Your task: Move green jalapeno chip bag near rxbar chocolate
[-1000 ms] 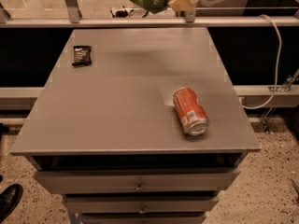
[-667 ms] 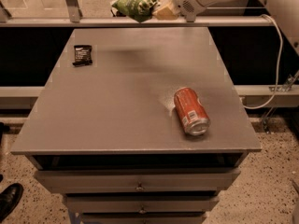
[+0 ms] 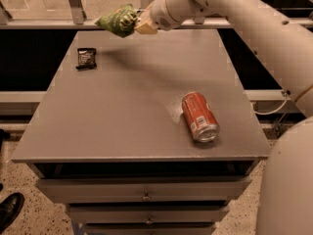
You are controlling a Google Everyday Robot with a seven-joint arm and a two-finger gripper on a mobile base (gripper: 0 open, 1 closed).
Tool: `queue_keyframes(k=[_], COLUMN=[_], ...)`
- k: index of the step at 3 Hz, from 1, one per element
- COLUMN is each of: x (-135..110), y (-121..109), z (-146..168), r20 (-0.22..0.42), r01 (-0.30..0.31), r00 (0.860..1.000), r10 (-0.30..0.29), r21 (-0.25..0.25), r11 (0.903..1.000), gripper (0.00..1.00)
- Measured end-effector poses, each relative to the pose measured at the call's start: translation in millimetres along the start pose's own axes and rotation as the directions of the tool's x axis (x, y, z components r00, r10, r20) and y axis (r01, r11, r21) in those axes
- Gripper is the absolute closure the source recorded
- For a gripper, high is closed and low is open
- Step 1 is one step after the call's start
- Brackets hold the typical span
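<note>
The green jalapeno chip bag [image 3: 117, 21] is crinkly bright green and hangs in the air above the table's far edge, left of centre. My gripper [image 3: 138, 23] is shut on its right end and holds it clear of the table top. The rxbar chocolate [image 3: 86, 58] is a small flat black wrapper lying on the table near the far left corner, below and to the left of the bag. My white arm [image 3: 234, 9] reaches in from the upper right.
An orange-red soda can [image 3: 199, 116] lies on its side on the right part of the grey table [image 3: 122, 111]. Drawers [image 3: 146, 196] sit under the table front. A dark shoe [image 3: 10, 210] shows on the floor at lower left.
My gripper has carried the green bag to the left and a little lower, from the far centre toward the rxbar side. The can and the rxbar have not moved.
</note>
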State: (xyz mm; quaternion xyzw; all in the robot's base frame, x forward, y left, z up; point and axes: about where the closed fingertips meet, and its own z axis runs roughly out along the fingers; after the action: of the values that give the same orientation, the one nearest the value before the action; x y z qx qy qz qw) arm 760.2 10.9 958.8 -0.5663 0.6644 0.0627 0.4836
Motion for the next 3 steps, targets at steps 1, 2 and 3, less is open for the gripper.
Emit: queue_keyframes(k=[1, 2, 3], x=[-3, -4, 5], y=[10, 21, 25], z=[28, 47, 67], r20=[-0.003, -0.009, -0.030], r01=[0.011, 0.020, 0.018], r00=[1.000, 1.000, 0.999], r10=[-0.011, -0.021, -0.019], r21=[-0.021, -0.038, -0.044], r11=[0.9997, 0.9991, 0.9989], gripper=[0.84, 0.61, 0.30])
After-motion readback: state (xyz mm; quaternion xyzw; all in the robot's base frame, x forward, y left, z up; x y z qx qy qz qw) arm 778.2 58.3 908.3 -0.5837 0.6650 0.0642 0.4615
